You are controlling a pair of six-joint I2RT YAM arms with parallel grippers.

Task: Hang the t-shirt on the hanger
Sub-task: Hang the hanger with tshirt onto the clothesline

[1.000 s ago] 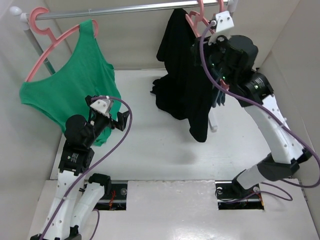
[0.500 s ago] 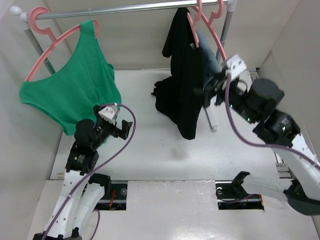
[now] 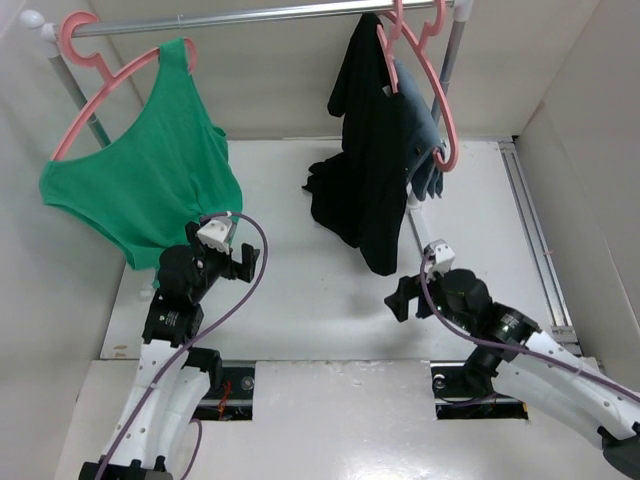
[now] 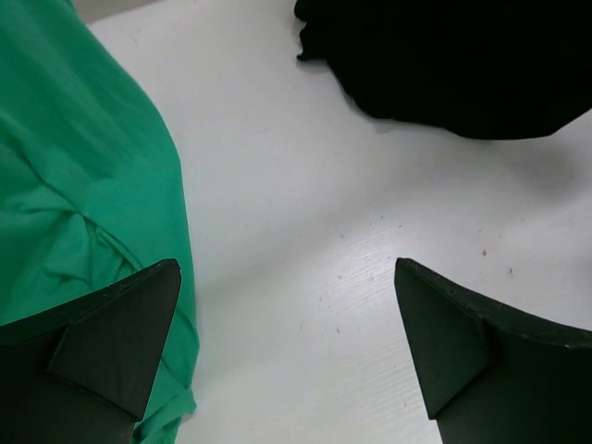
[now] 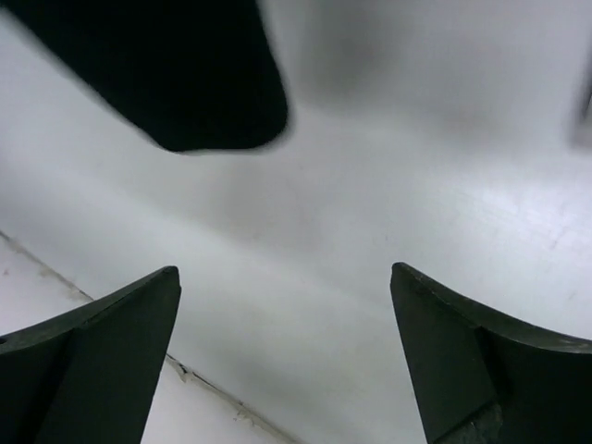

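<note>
Top external view puts the t-shirt (image 3: 365,150) at about one o'clock, hanging off the rail (image 3: 250,17) in a long, bunched black drape. Its lower folds hang clear of the table (image 3: 300,290). A strip of the hanger (image 3: 381,45) shows pink at the collar. Just beside it, on the right, a second pink hanger carries a grey-blue garment (image 3: 420,130), and I can't tell how squarely the shirt's shoulders sit. Over at ten o'clock hangs the green tank top (image 3: 150,170).

Both arms are low and not touching the shirt. The right claw (image 3: 402,297) at five o'clock and the left claw (image 3: 246,262) at eight o'clock are both spread wide and hold nothing. To my eye the hanging is done, with at most some tidying of the lopsided drape left.
</note>
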